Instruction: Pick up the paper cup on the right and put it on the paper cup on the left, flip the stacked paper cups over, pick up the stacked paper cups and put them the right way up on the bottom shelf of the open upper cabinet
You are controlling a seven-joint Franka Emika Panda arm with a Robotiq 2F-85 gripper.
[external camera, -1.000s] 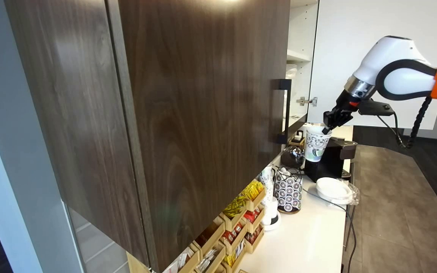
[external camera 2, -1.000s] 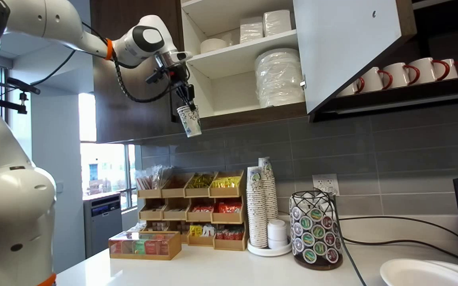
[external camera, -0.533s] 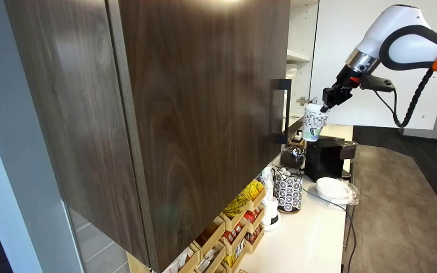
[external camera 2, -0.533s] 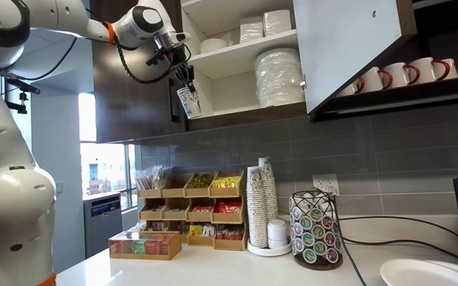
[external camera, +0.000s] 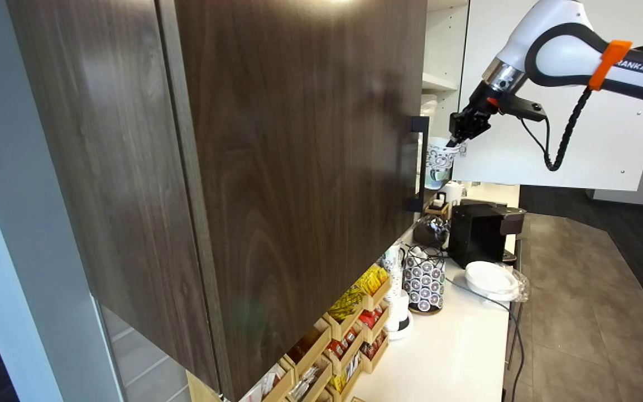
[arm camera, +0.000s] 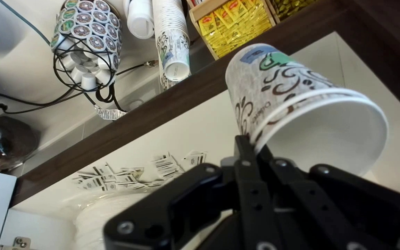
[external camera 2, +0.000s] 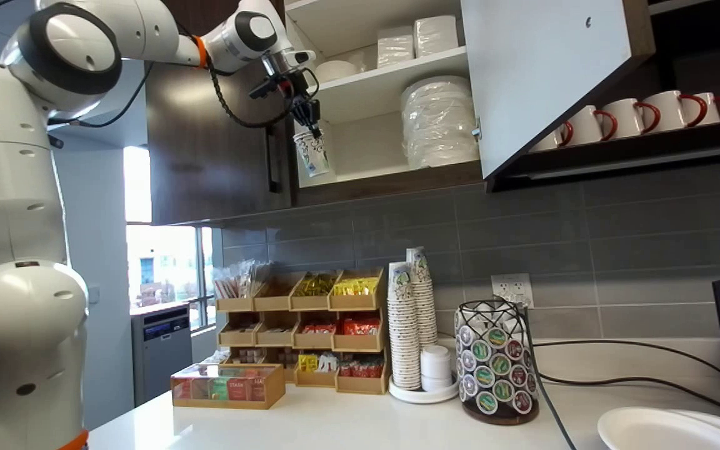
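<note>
Right now the tool (arm camera: pixel 253 147) pinches the stacked paper cups (arm camera: pixel 286 80) at the rim, the wall caught between its fingertips (arm camera: pixel 243 144). Two nested rims show, and the cups lean, mouths up by the tool and bases low. They hang at the lower compartment of the open upper cabinet (external camera 2: pixel 369 140), at the end away from the wrapped white plates (external camera 2: pixel 440 125); I can't tell how far in they are, nor whether the base meets the bottom shelf (arm camera: pixel 182 128). On the shelf above (external camera 2: pixel 391 70) stand wrapped white packs (external camera 2: pixel 435 36). Beyond the open pale door (external camera 2: pixel 541 69), red-handled white mugs (external camera 2: pixel 622 119) stand in a row. Below, on the worktop (external camera 2: pixel 335 425), are a packet rack (external camera 2: pixel 356 304), tall cup stacks (external camera 2: pixel 404 337) on a round tray (external camera 2: pixel 419 397) and a wire pod holder (external camera 2: pixel 500 417).
</note>
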